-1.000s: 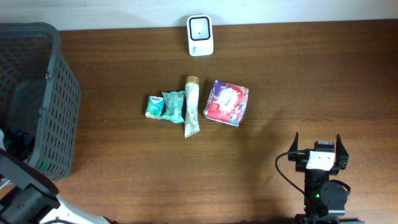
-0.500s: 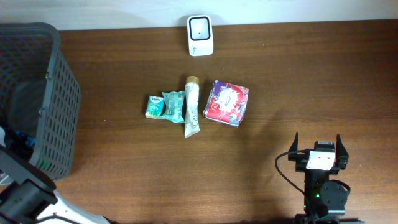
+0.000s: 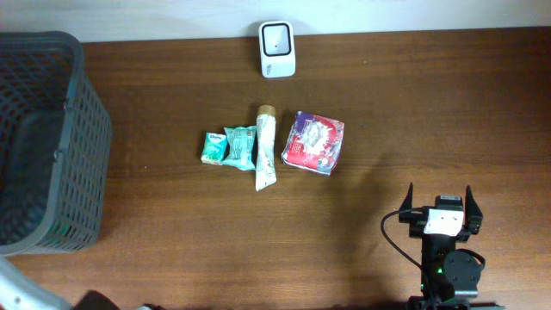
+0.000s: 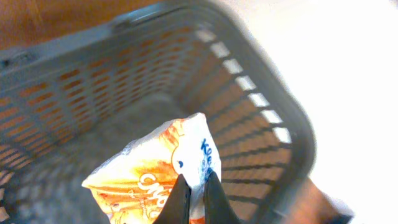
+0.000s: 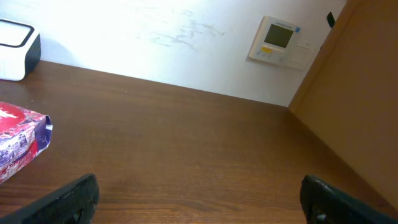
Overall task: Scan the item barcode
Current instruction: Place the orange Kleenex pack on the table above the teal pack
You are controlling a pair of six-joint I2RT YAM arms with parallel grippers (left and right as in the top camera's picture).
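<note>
In the left wrist view my left gripper (image 4: 197, 177) is shut on the white edge of an orange and white snack packet (image 4: 149, 171). The packet hangs above the inside of the grey mesh basket (image 4: 261, 93). Overhead, the basket (image 3: 82, 129) stands at the table's left edge, and neither my left gripper nor the packet shows there. The white barcode scanner (image 3: 277, 49) sits at the table's back edge. My right gripper (image 3: 439, 194) rests near the front right, open with nothing between its fingers (image 5: 81, 193).
Mid-table lie two teal packets (image 3: 215, 147), a cream tube (image 3: 265, 159) and a red and purple packet (image 3: 314, 142). The right wrist view catches that packet (image 5: 18, 140) and the scanner (image 5: 15, 50) at its left edge.
My left arm, seen overhead at the basket's front left, has risen and drawn back, with a blurred part of it still showing at that view's bottom left corner. The right arm has not moved.
</note>
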